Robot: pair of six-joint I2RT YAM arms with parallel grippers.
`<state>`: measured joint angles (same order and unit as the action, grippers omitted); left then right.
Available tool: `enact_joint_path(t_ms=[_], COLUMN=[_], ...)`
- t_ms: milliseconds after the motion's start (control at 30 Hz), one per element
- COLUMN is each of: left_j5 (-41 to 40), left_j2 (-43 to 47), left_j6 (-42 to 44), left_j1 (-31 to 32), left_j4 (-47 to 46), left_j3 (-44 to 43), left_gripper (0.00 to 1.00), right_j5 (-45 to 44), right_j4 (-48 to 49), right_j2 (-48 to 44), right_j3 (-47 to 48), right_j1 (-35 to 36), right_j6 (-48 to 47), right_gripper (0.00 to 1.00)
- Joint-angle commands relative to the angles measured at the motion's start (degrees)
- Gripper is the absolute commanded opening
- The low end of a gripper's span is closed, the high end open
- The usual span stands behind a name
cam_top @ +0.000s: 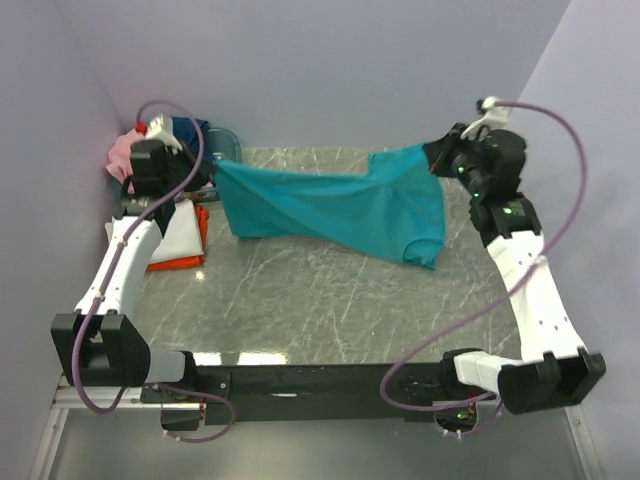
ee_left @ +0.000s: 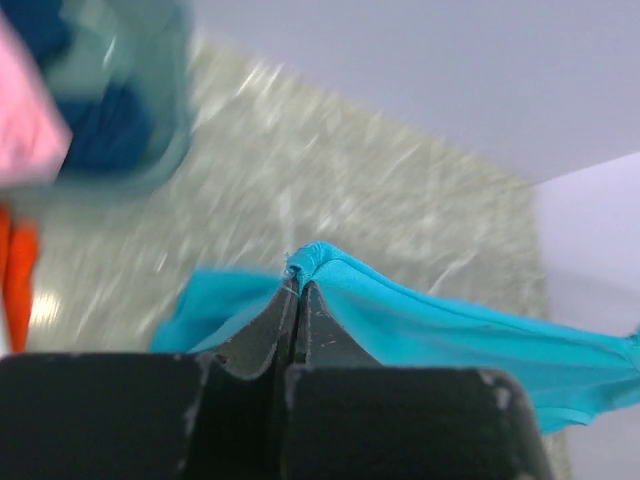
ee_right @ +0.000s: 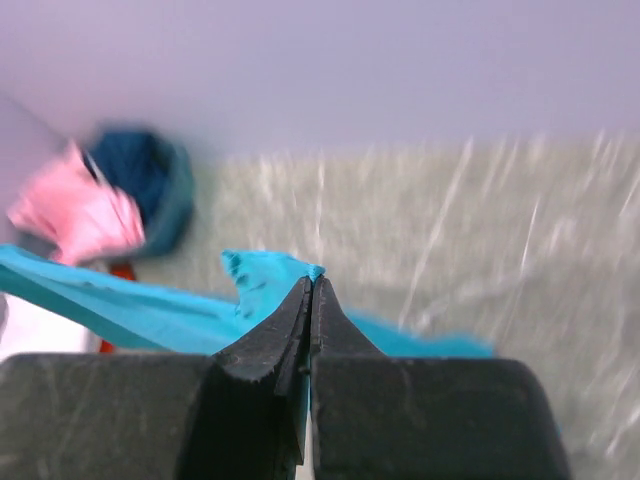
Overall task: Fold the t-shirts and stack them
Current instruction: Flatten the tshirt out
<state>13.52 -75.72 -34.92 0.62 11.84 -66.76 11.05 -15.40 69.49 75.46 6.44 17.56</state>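
A teal t-shirt (cam_top: pixel 335 205) hangs stretched above the marble table between both arms. My left gripper (cam_top: pixel 212 165) is shut on its left edge; in the left wrist view the cloth (ee_left: pixel 420 315) bunches at the gripper's (ee_left: pixel 298 284) tips. At the far right my right gripper (cam_top: pixel 432 152) is shut on the other end, with teal cloth (ee_right: pixel 262 280) pinched at its (ee_right: pixel 312 282) tips. A pink shirt (cam_top: pixel 122 152) and a navy one (cam_top: pixel 190 130) sit in the basket at the back left. White (cam_top: pixel 180 232) and orange (cam_top: pixel 178 262) shirts lie folded on the table's left.
The blue-grey basket (cam_top: pixel 226 145) stands in the back left corner against the wall. Walls close in the left, back and right sides. Both arm bases sit on the black rail (cam_top: pixel 300 380) at the near edge.
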Motion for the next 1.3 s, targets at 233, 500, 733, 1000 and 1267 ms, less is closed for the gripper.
enact_joint_path(t_ms=[233, 500, 733, 1000, 1267], left_j5=[8.2, 6.0, 10.5, 14.8, 13.6], left_j2=[6.9, 18.4, 15.8, 5.7, 3.1], left_j6=[4.4, 4.8, 1.5, -2.3, -3.9], left_j1=[0.3, 0.3, 0.3, 0.3, 0.3], left_j4=[-5.1, -6.0, -8.3, -11.5, -10.5], left_j3=[-15.2, -14.9, -14.5, -8.7, -7.9], left_gripper=[0.00, 0.00, 0.00, 0.01, 0.00], right_j5=[-6.1, -6.7, -6.3, -4.4, -3.3], right_j4=[5.2, 6.7, 3.5, 2.1, 0.5], right_j2=[-17.6, -23.2, -18.2, -8.2, -6.9], right_j3=[11.5, 17.4, 20.7, 16.4, 15.2], right_j1=[-0.3, -0.4, -0.4, -0.6, -0.7], right_j6=[-9.5, -12.7, -14.0, -13.4, -12.6], right_gripper=[0.00, 0.00, 0.00, 0.00, 0.00])
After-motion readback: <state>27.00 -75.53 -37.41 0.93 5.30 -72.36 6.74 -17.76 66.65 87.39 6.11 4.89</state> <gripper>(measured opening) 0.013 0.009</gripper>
